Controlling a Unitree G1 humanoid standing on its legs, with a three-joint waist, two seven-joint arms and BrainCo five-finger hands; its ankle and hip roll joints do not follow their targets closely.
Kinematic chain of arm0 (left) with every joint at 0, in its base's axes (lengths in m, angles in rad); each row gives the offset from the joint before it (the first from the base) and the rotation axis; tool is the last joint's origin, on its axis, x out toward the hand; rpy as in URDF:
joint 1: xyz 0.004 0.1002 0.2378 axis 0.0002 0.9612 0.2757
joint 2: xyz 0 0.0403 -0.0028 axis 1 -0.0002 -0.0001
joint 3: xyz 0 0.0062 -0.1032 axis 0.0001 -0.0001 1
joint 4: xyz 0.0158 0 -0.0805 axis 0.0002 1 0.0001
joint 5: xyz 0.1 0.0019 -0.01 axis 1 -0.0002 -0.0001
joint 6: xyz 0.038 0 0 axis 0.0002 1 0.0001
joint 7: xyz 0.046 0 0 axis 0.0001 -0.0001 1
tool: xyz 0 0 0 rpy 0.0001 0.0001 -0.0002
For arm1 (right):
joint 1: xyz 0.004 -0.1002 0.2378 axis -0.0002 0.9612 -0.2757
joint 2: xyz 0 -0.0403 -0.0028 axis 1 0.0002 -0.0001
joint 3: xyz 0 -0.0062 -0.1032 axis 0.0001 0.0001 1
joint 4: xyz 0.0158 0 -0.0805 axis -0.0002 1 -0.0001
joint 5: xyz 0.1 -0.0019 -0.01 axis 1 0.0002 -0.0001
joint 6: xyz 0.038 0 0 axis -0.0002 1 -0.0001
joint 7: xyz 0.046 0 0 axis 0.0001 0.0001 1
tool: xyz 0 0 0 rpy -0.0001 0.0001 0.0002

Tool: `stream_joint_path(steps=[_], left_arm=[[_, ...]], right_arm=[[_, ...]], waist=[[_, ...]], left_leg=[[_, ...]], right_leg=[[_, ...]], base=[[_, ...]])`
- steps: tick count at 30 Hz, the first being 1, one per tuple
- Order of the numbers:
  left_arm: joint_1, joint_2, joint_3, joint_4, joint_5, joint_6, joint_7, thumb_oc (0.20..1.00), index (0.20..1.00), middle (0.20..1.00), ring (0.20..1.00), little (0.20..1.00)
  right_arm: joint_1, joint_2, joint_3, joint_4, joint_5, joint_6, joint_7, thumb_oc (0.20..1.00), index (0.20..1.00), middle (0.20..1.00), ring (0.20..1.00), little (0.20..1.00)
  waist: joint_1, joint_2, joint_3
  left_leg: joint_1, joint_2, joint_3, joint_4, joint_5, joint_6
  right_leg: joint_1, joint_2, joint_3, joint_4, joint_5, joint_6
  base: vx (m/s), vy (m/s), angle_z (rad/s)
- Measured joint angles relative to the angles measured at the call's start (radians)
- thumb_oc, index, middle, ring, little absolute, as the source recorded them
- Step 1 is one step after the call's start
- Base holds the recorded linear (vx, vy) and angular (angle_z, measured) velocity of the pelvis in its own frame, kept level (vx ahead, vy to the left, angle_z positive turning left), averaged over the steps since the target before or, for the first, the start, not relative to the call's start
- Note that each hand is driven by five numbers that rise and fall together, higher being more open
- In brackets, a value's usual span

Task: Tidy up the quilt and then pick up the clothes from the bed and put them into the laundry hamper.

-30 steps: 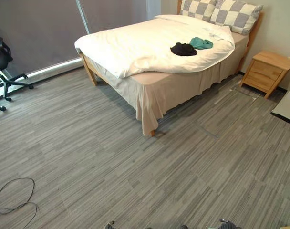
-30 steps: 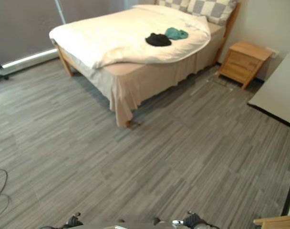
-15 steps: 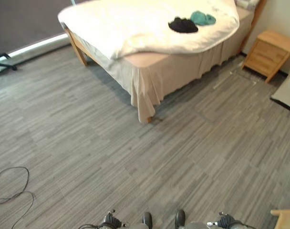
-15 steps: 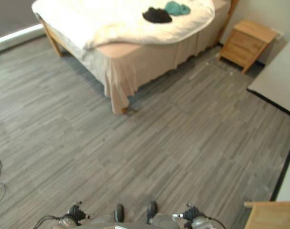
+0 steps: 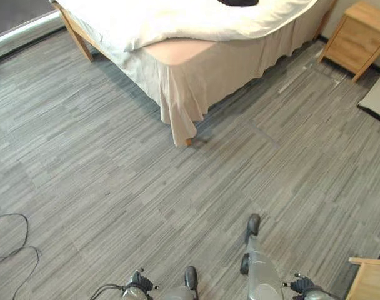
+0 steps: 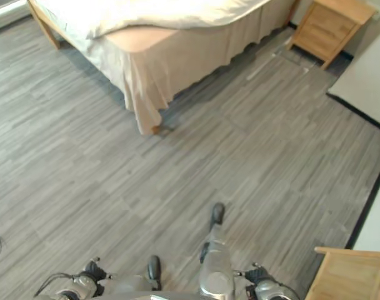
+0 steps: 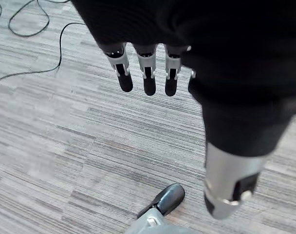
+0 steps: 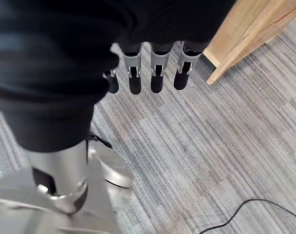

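The bed (image 5: 196, 69) with its beige skirt stands at the far side of the floor. A white quilt (image 5: 177, 19) lies rumpled over it, leaving the near corner of the mattress bare. At the view's top edge, a sliver of the black garment (image 5: 239, 2) rests on the quilt. My left hand (image 7: 147, 73) hangs over the grey floor, fingers straight and holding nothing. My right hand (image 8: 157, 73) hangs the same way, open and empty, near a wooden furniture leg (image 8: 245, 34).
A wooden nightstand (image 5: 359, 28) stands right of the bed. A pale wall stands along the right edge. Light wooden furniture (image 6: 349, 275) sits at the near right. Grey plank floor (image 5: 115, 175) stretches between me and the bed.
The camera has tipped down and come nearer the bed, so the bed has slid to the top edge. The green garment and pillows have left the view.
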Motion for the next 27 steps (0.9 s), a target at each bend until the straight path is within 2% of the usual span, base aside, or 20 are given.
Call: stream_joint_path(steps=[2,3,4,6,7,8,9,10,12,13,15,16,17,18,19,20,23,24,25,27], left_arm=[[0.047,-0.003,0.014,0.008,0.007,0.002,0.003,1.0,1.0,1.0,1.0,1.0],[0.054,-0.026,0.027,0.005,0.008,0.0,0.006,1.0,1.0,1.0,1.0,1.0],[0.047,-0.031,0.03,0.006,0.008,-0.009,0.007,1.0,1.0,1.0,1.0,1.0],[0.064,-0.043,0.051,-0.03,0.004,-0.011,0.011,1.0,1.0,1.0,1.0,1.0],[0.068,-0.031,0.082,-0.077,-0.006,-0.016,0.02,1.0,1.0,1.0,1.0,1.0],[0.055,-0.025,0.079,-0.089,-0.011,-0.019,0.02,1.0,1.0,1.0,1.0,1.0],[0.039,-0.011,0.08,-0.095,-0.02,-0.025,0.028,1.0,1.0,1.0,1.0,1.0],[0.024,-0.002,0.075,-0.095,-0.022,-0.024,0.028,1.0,1.0,1.0,1.0,1.0],[-0.003,0.007,0.059,-0.102,-0.044,-0.041,0.037,1.0,1.0,1.0,1.0,1.0],[0.001,0.013,0.059,-0.106,-0.049,-0.036,0.036,1.0,1.0,1.0,1.0,1.0],[0.006,0.001,0.05,-0.098,-0.049,-0.031,0.035,1.0,1.0,1.0,1.0,1.0],[0.017,-0.003,0.04,-0.101,-0.048,-0.031,0.031,1.0,1.0,1.0,1.0,1.0],[0.026,-0.003,0.041,-0.095,-0.047,-0.031,0.031,1.0,1.0,1.0,1.0,1.0],[0.052,-0.003,0.047,-0.082,-0.044,-0.022,0.027,1.0,1.0,1.0,1.0,1.0],[0.058,0.014,0.056,-0.055,-0.044,-0.016,0.019,1.0,1.0,1.0,1.0,1.0],[0.062,0.019,0.061,-0.041,-0.044,-0.007,0.016,1.0,1.0,1.0,1.0,1.0],[0.054,0.024,0.056,-0.033,-0.035,-0.001,0.006,1.0,1.0,1.0,1.0,1.0],[0.037,0.027,0.056,-0.03,-0.036,0.004,0.005,1.0,1.0,1.0,1.0,1.0],[0.018,0.026,0.046,-0.028,-0.037,0.004,0.005,1.0,1.0,1.0,1.0,1.0],[0.011,0.025,0.047,-0.038,-0.037,-0.003,0.007,1.0,1.0,1.0,1.0,1.0]], right_arm=[[0.034,0.0,0.004,0.015,-0.002,-0.001,0.009,1.0,1.0,1.0,1.0,1.0],[0.059,-0.018,0.002,0.013,-0.002,0.005,0.019,1.0,1.0,1.0,1.0,1.0],[0.034,-0.013,0.002,0.036,-0.003,0.008,0.022,1.0,1.0,1.0,1.0,1.0],[0.028,-0.001,0.005,0.023,-0.004,0.012,0.021,1.0,1.0,1.0,1.0,1.0],[0.017,-0.011,0.034,-0.027,-0.006,0.012,0.018,1.0,1.0,1.0,1.0,1.0],[0.016,-0.01,0.044,-0.025,-0.005,0.013,0.02,1.0,1.0,1.0,1.0,1.0],[-0.04,-0.013,0.072,-0.019,-0.005,0.011,0.012,1.0,1.0,1.0,1.0,1.0],[-0.058,-0.013,0.072,-0.029,-0.005,0.01,0.007,1.0,1.0,1.0,1.0,1.0],[-0.098,-0.019,0.076,-0.022,-0.004,0.001,0.0,1.0,1.0,1.0,1.0,1.0],[-0.096,-0.019,0.11,-0.041,-0.004,-0.009,0.0,1.0,1.0,1.0,1.0,1.0],[-0.093,-0.025,0.123,-0.035,-0.004,-0.013,0.0,1.0,1.0,1.0,1.0,1.0],[-0.064,-0.032,0.14,-0.029,-0.005,-0.011,0.001,1.0,1.0,1.0,1.0,1.0],[-0.045,-0.03,0.141,-0.029,-0.005,-0.012,0.001,1.0,1.0,1.0,1.0,1.0],[0.005,-0.027,0.142,-0.022,-0.006,-0.005,0.002,1.0,1.0,1.0,1.0,1.0],[0.042,0.004,0.145,-0.016,-0.008,0.0,0.002,1.0,1.0,1.0,1.0,1.0],[0.058,0.025,0.147,-0.007,-0.009,-0.002,0.003,1.0,1.0,1.0,1.0,1.0],[0.078,0.057,0.136,0.007,-0.01,-0.002,0.007,1.0,1.0,1.0,1.0,1.0],[0.068,0.055,0.135,0.003,-0.01,-0.002,0.011,1.0,1.0,1.0,1.0,1.0],[0.039,0.041,0.114,-0.009,-0.009,-0.004,0.01,1.0,1.0,1.0,1.0,1.0],[0.014,0.013,0.1,-0.022,-0.009,-0.004,0.002,1.0,1.0,1.0,1.0,1.0]], waist=[[-0.016,0.03,-0.017],[-0.02,0.09,-0.024],[-0.03,0.084,-0.019],[-0.009,0.065,-0.031],[0.019,0.048,-0.028],[0.03,0.048,-0.028],[0.066,0.009,-0.028],[0.066,-0.029,-0.027],[0.113,-0.058,-0.025],[0.135,-0.078,-0.038],[0.126,-0.059,-0.041],[0.128,-0.035,-0.055],[0.129,-0.038,-0.068],[0.124,-0.019,-0.099],[0.121,-0.06,-0.106],[0.117,-0.086,-0.129],[0.098,-0.09,-0.131],[0.095,-0.081,-0.124],[0.087,-0.054,-0.105],[0.083,-0.032,-0.094]], left_leg=[[0.099,0.081,0.008,0.001,-0.063,-0.048],[0.133,0.141,0.023,0.04,-0.07,-0.073],[0.062,0.179,0.038,0.211,-0.066,-0.095],[-0.034,0.222,0.034,0.504,0.061,-0.139],[-0.173,0.249,-0.046,0.774,0.256,-0.097],[-0.25,0.247,-0.072,0.904,0.319,-0.104],[-0.332,0.191,-0.063,0.976,0.199,-0.098],[-0.383,0.139,-0.058,0.979,0.163,-0.096],[-0.474,0.081,-0.002,0.839,0.101,-0.08],[-0.481,0.063,0.061,0.627,0.09,-0.074],[-0.485,0.065,0.141,0.404,0.133,-0.062],[-0.479,0.071,0.233,0.287,0.188,-0.031],[-0.47,0.076,0.329,0.26,0.172,-0.031],[-0.417,0.073,0.5,0.215,0.123,0.027],[-0.376,0.044,0.482,0.21,0.196,0.172],[-0.35,0.009,0.469,0.166,0.194,0.165],[-0.232,-0.038,0.359,0.014,0.226,0.168],[-0.199,-0.05,0.299,-0.001,0.209,0.17],[-0.177,-0.051,0.259,-0.001,0.196,0.166],[-0.13,-0.064,0.253,0.0,0.194,0.159]], right_leg=[[0.076,0.048,-0.046,0.05,-0.001,-0.016],[0.066,0.095,-0.036,0.128,0.067,-0.053],[0.086,0.124,-0.018,0.153,0.088,-0.088],[0.137,0.172,-0.023,0.157,0.095,-0.203],[0.205,0.213,-0.021,0.12,0.037,-0.249],[0.234,0.227,-0.017,0.101,0.054,-0.253],[0.283,0.221,0.02,0.078,0.042,-0.268],[0.315,0.211,0.038,0.063,-0.004,-0.282],[0.391,0.2,0.067,0.035,-0.013,-0.261],[0.449,0.194,0.065,-0.002,-0.047,-0.248],[0.503,0.214,0.046,0.001,-0.095,-0.227],[0.573,0.227,0.023,-0.005,-0.15,-0.2],[0.605,0.23,-0.003,-0.005,-0.187,-0.184],[0.677,0.257,-0.008,0.003,-0.23,-0.153],[0.72,0.235,-0.033,0.051,-0.256,-0.124],[0.687,0.212,-0.055,0.147,-0.253,-0.114],[0.549,0.191,-0.031,0.523,-0.256,-0.017],[0.443,0.183,-0.009,0.686,-0.257,-0.016],[0.335,0.164,-0.023,0.799,-0.281,-0.057],[0.249,0.1,-0.042,0.722,-0.289,-0.069]], base=[[0.82,-0.385,0.05],[0.62,-0.449,0.24],[0.58,-0.45,0.16],[0.55,-0.43,-0.31],[0.52,-0.291,-0.66],[0.68,-0.105,-0.99],[0.55,-0.029,-0.77],[0.74,0.07,-0.75],[0.75,0.11,-0.83],[0.43,0.061,-0.99],[0.52,0.06,-0.37],[0.65,0.074,-0.16],[0.77,0.114,0.0],[0.54,0.134,0.29],[0.53,0.134,0.52],[0.37,0.146,0.74],[0.26,0.071,0.85],[0.36,-0.062,0.96],[0.37,-0.143,1.01],[0.3,-0.185,0.87]])
